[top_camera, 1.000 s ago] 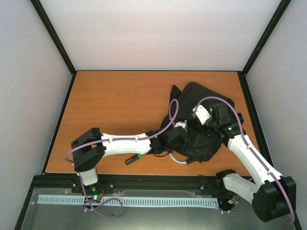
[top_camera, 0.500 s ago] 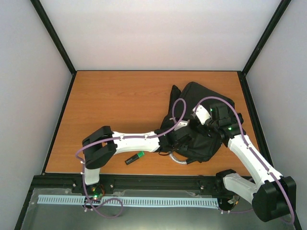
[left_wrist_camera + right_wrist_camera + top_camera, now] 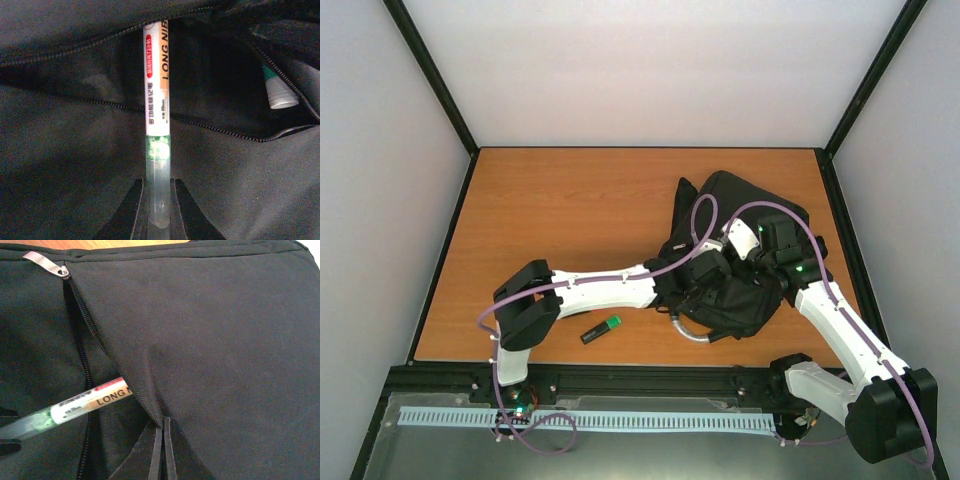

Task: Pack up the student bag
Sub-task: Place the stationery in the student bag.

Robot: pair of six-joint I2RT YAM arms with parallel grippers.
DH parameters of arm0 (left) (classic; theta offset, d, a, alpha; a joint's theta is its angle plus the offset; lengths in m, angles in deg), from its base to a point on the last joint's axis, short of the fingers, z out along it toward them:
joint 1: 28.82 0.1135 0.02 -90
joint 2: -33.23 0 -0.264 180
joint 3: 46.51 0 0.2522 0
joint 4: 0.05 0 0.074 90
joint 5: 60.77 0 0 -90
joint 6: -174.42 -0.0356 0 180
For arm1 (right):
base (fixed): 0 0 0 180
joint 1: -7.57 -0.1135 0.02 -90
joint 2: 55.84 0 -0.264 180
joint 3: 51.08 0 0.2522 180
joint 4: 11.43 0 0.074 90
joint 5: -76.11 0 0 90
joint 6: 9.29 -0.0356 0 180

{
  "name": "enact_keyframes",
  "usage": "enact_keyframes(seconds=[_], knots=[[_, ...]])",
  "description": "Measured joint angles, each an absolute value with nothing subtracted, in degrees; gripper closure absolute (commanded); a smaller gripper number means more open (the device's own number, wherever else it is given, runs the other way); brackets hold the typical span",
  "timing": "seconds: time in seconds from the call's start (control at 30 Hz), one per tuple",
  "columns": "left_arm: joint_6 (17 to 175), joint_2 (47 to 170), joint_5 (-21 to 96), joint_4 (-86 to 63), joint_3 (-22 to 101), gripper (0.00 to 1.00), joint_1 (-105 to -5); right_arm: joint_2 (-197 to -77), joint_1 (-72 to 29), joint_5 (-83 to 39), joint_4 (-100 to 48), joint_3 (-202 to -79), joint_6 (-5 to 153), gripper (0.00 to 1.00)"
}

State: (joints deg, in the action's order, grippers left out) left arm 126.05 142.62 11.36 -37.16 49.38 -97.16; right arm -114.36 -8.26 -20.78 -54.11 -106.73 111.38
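Your left hand [image 3: 159,200] grips the marker [image 3: 156,100] half inside the student bag [image 3: 732,195] on the counter's [image 3: 570,210] right; if your right hand [image 3: 163,440], pinched on the pocket flap [image 3: 200,340], slips, the opening could close and jam it.

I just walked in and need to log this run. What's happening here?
The left gripper holds a white marker by its clear end, with the far end poking into an open zip pocket of the black student bag. The right gripper is pinched shut on the bag's fabric beside that zip. A black-and-green marker lies on the table.
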Motion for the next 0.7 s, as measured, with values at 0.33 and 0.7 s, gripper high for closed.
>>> enact_keyframes(seconds=[0.33, 0.7], knots=[[117.1, 145.3, 13.2, -31.9, 49.7, 0.87, -96.1, -114.3, -8.3, -20.8, -54.0, -106.7, 111.4, 0.97], [117.1, 144.5, 12.6, -31.1, 49.9, 0.39, -96.0, -114.3, -8.3, -20.8, -54.1, -106.7, 111.3, 0.97]])
